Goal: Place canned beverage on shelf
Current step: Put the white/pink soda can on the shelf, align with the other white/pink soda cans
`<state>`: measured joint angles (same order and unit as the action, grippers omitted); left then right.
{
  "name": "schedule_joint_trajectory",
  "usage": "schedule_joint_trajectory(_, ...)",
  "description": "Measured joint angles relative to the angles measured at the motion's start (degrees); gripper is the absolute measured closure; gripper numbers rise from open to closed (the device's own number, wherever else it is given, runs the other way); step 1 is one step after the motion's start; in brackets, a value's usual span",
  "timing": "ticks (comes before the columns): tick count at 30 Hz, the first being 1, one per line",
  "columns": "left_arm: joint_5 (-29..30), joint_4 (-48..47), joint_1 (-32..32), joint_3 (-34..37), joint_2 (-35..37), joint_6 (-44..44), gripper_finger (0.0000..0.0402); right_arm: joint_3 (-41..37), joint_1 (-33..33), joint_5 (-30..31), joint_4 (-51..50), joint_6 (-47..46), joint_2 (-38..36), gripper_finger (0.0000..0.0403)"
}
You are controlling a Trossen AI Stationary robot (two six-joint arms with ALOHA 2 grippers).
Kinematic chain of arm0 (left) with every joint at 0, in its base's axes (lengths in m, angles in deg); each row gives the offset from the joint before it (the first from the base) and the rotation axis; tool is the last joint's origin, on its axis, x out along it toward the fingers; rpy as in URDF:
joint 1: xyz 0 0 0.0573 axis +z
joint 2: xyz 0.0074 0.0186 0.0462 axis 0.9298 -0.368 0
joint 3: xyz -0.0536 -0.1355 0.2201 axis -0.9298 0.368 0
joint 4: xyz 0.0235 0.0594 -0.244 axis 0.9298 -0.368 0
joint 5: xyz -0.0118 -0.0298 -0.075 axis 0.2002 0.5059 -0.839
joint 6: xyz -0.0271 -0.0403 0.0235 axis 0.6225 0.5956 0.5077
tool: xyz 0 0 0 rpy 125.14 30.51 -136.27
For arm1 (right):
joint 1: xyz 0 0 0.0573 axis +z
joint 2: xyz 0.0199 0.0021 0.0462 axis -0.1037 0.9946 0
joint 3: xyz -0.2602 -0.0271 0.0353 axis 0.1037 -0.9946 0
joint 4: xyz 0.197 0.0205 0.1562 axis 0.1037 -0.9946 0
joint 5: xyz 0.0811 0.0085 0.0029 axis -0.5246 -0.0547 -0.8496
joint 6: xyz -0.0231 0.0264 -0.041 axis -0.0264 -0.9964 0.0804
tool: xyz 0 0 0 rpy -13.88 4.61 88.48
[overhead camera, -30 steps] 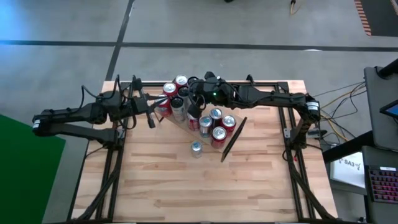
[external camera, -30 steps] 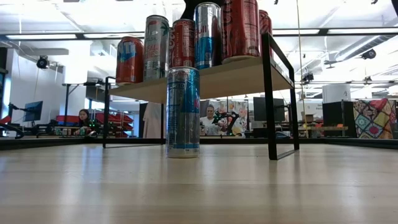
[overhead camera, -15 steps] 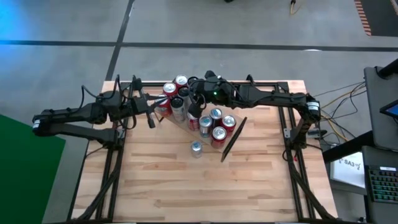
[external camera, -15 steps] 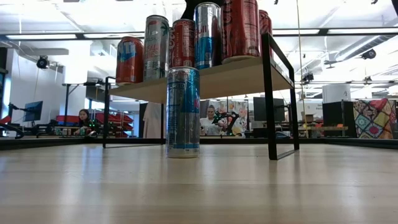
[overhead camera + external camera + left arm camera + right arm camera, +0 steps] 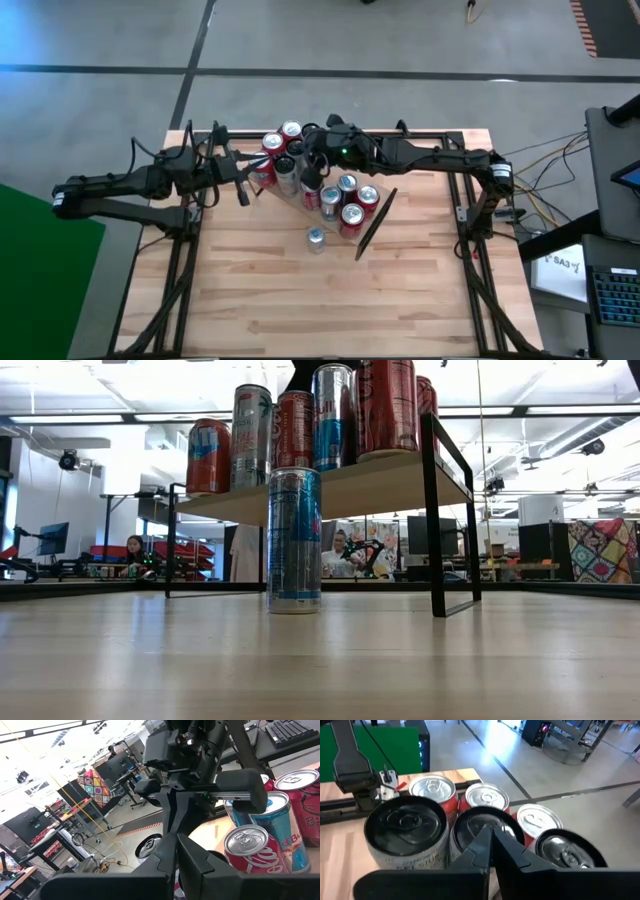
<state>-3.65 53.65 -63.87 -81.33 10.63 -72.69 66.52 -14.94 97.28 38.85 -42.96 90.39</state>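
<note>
Silver-blue can (image 5: 294,540) stands upright beside the diagonal shelf (image 5: 372,224).

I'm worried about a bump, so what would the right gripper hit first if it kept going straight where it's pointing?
Probably the dark-topped can directly ahead of the shut right gripper, in the cluster on the light-wood shelf; the exact gap is unclear.

Shelf (image 5: 390,485): light-wood plank on thin black end frames, set at an angle near table's far-centre, w/ approx. eleven upright cans on top, red and silver/blue. One silver-blue can (image 5: 294,540) stands upright on the tabletop just in front of shelf, apart from it.
</note>
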Motion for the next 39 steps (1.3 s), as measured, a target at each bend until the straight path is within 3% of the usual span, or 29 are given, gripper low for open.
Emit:
schedule_joint_trajectory(22, 0.02, -0.02, 0.02, 0.0, 0.0, -0.02, 0.0402, 3.07, 0.0, 0.01, -7.84, 1.29, -0.04, 0.0394)
schedule_joint_trajectory(39, 0.02, -0.02, 0.02, 0.0, 0.0, 0.0, 0.0402, 3.21, -0.02, -0.26, -4.29, 2.62, -0.04, 0.0394)
